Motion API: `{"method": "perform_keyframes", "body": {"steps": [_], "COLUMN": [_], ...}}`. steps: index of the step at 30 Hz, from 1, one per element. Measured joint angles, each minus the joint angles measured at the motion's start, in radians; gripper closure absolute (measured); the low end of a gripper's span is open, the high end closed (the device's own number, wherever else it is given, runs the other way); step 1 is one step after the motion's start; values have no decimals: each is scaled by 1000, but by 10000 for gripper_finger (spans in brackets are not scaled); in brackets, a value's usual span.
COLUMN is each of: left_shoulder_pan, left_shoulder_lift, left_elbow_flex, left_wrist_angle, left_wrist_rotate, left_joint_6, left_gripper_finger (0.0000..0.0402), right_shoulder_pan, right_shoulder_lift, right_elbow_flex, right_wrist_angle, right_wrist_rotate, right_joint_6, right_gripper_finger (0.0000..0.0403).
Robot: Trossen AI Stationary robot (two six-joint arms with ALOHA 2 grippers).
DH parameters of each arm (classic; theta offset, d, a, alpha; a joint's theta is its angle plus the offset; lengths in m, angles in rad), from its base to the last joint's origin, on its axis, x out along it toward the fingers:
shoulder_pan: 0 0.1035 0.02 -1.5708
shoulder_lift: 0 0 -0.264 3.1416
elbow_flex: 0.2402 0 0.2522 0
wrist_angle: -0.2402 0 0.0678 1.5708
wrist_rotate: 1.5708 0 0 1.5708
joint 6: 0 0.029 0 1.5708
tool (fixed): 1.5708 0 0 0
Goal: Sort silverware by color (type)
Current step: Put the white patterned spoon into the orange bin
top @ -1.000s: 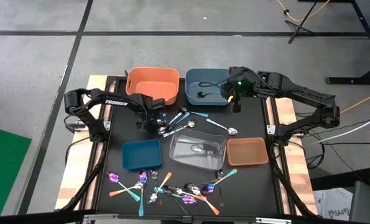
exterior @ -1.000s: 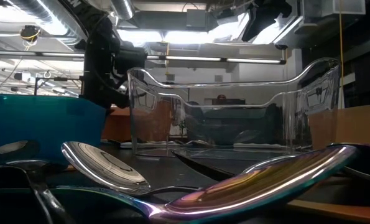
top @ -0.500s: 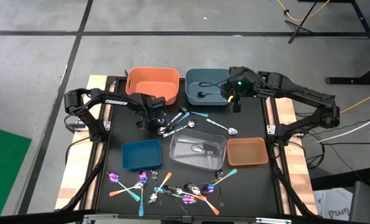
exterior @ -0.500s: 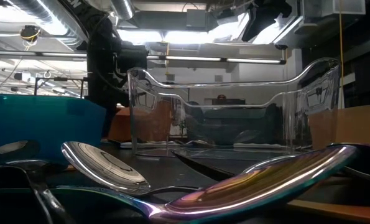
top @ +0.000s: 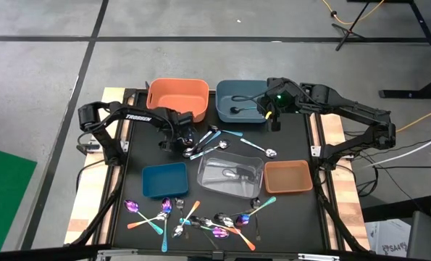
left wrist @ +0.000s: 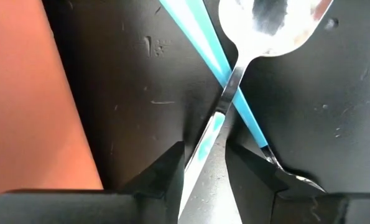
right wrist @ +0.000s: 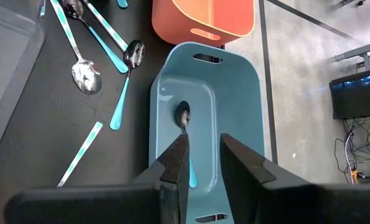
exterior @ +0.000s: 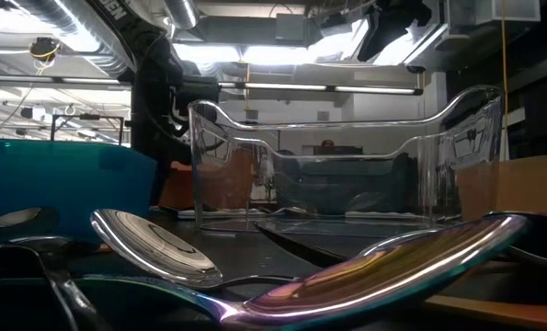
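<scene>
Left wrist view shows the left gripper [left wrist: 204, 163], just shifted toward three o'clock, jaws apart astride a teal-handled spoon [left wrist: 234, 74] beside the orange bin [top: 177, 97], pickup likely next, while the right gripper [right wrist: 203, 155] hangs parted and empty over the blue bin [right wrist: 247, 87].

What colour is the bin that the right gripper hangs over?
Pale blue bin, clearest in the right wrist view, under the right gripper.
</scene>
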State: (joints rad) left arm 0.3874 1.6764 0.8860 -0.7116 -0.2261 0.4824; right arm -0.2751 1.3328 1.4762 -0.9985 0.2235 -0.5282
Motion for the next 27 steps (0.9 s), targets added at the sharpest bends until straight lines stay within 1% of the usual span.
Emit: {"method": "perform_keyframes", "body": {"steps": [10,16,23,27], "left_shoulder_pan": [0,0,0,-5], "left_shoulder_lift": [2,3,1,-12], "left_elbow_flex": [-2,-2,-2,-4], "left_wrist_angle": [-2,-3,-6,-10], "left_wrist_rotate": [9,10,7,7], "left_joint_6": [-1,-3,-4,-6], "left_gripper_finger": [352,378,384,384], "right_shoulder_pan": [0,0,0,0], "right_shoulder_lift": [0,-16,-81,-126], "right_elbow_flex": [0,0,0,-36], "right_wrist_angle": [-9,-99,-187,-152], "right_wrist_rotate": [0,2,1,1], "right_joint_6": [1,58,186,212], "right_gripper_finger": [324,324,324,324]}}
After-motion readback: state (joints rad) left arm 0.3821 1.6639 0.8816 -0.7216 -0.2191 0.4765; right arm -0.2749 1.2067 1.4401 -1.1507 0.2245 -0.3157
